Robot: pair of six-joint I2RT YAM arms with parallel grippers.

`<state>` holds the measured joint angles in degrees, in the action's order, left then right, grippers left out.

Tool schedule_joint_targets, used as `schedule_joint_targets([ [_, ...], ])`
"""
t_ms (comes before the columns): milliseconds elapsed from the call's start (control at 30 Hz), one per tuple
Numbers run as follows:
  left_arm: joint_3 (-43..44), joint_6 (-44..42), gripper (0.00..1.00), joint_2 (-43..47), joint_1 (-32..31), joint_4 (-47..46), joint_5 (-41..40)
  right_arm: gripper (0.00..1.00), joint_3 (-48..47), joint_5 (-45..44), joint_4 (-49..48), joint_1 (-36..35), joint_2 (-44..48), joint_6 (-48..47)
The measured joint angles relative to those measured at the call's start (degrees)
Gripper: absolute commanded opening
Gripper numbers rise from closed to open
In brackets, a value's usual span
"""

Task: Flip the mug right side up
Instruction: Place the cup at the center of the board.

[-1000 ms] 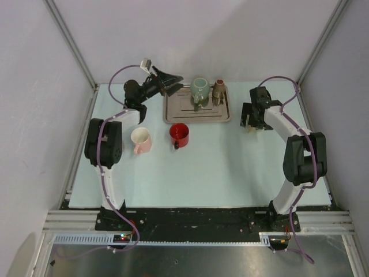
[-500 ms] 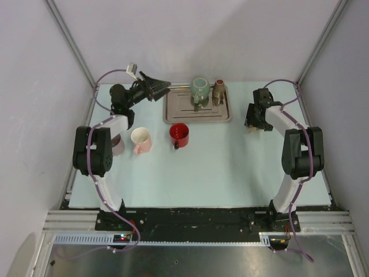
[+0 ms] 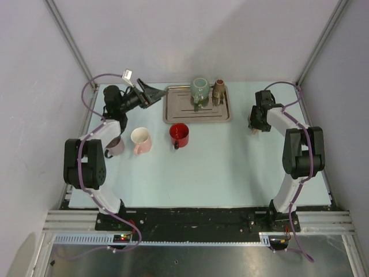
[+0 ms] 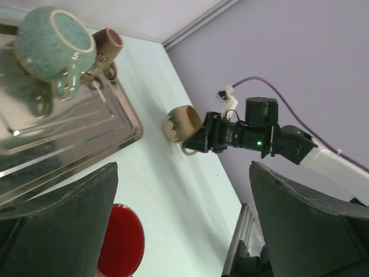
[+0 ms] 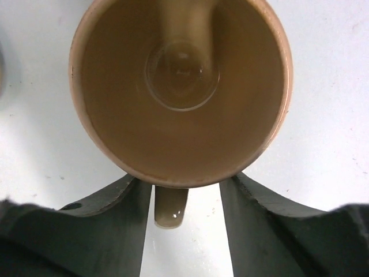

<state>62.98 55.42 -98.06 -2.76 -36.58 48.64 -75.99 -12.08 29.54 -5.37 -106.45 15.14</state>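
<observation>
— Peering through the left wrist camera: finding the left gripper (image 4: 183, 165) gaping wide on nothing, and catching the tan mug (image 4: 180, 123) on the table (image 4: 151, 69) beyond the tray (image 4: 69, 127), by the right gripper (image 4: 202, 138).
— Switching to the right wrist: gazing straight down into that mug's open mouth, sitting upright; seeing the jaws parted either side of its handle (image 5: 170, 210).
— Checking from above: spotting the right gripper bent over the mug, well right of the tray; left gripper pointing at the tray's left end.
</observation>
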Motion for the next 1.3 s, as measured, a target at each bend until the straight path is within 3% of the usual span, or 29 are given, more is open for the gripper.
schedule_joint_targets([
  [333, -2.6, -13.9, 0.98, 7.7, 6.3, 15.2, -1.1, 0.48, 3.0, 1.4, -2.9, 1.4, 0.0, -1.9],
  [667, -3.6, -30.6, 0.98, 15.1, 7.4, 31.3, -5.1, 0.45, 3.9, 4.2, -4.0, 3.3, 0.2, -2.7],
  [1033, -7.0, -37.6, 0.98, 19.3, 9.2, 38.1, -5.4, 0.38, 5.7, 7.5, -7.5, 4.4, 1.0, -5.0],
  [1300, -8.1, -39.7, 0.98, 23.0, 9.7, 39.5, -5.2, 0.05, 5.9, 7.0, -8.4, 4.0, 1.8, -7.1],
])
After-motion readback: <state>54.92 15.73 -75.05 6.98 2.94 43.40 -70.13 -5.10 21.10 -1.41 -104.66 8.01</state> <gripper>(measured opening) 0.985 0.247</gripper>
